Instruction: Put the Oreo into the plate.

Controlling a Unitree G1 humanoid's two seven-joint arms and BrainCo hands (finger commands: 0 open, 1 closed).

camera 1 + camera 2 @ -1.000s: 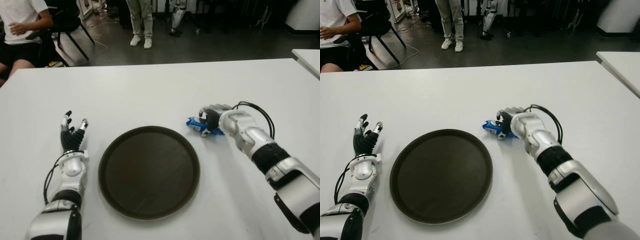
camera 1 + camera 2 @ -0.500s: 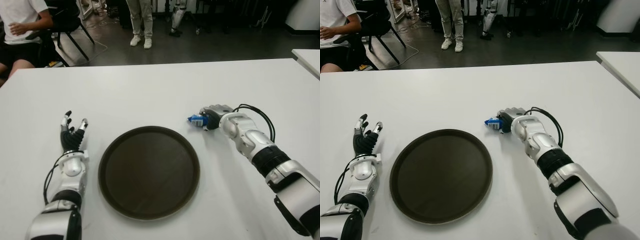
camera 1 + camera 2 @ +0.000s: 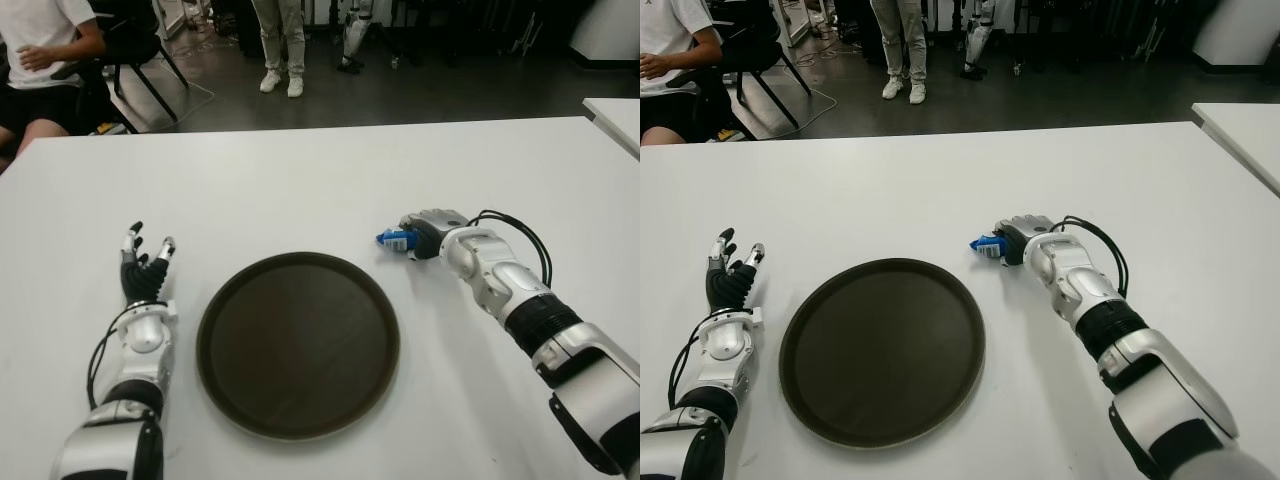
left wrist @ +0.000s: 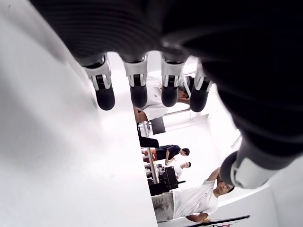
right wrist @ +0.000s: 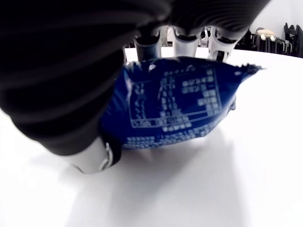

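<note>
A small blue Oreo packet (image 3: 394, 240) is held in my right hand (image 3: 418, 236), just right of and beyond the round dark plate (image 3: 298, 343) on the white table (image 3: 300, 190). The right wrist view shows the fingers (image 5: 182, 41) curled over the Oreo packet (image 5: 175, 107) and the thumb under it, close above the tabletop. My left hand (image 3: 145, 272) shows left of the plate, fingers (image 4: 137, 90) straight and spread, holding nothing.
A seated person (image 3: 40, 50) is at the far left corner beyond the table. Another person's legs (image 3: 280, 45) stand on the floor behind. A second white table's corner (image 3: 615, 115) shows at the right edge.
My right hand has closed on the Oreo packet and raised it slightly off the table. The left hand has not moved.
</note>
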